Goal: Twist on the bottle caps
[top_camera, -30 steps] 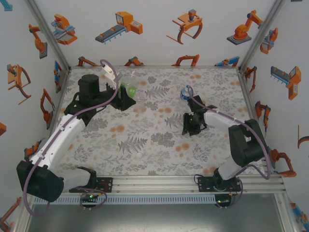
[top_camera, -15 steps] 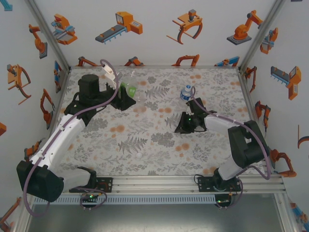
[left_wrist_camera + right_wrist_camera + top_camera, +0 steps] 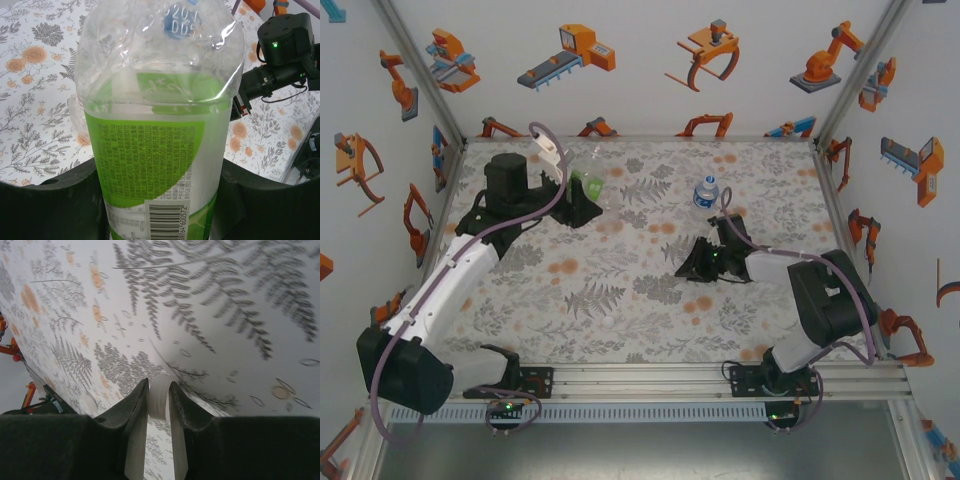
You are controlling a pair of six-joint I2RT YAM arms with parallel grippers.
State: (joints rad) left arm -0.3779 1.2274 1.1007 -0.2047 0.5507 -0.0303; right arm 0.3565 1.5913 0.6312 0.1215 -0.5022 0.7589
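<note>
While your left jaws clamp the green-label bottle (image 3: 160,125) at the tabletop's (image 3: 620,290) far left, your right jaws pinch a white cap (image 3: 159,396) low at mid-right; that cap isn't yet on any bottle, so the screwing is left to do.

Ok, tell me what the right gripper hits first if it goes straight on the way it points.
The table, most likely. The right gripper, shut on a white cap, points at the flowered surface close ahead, so the cap would probably touch there first; exact depth is unclear.
</note>
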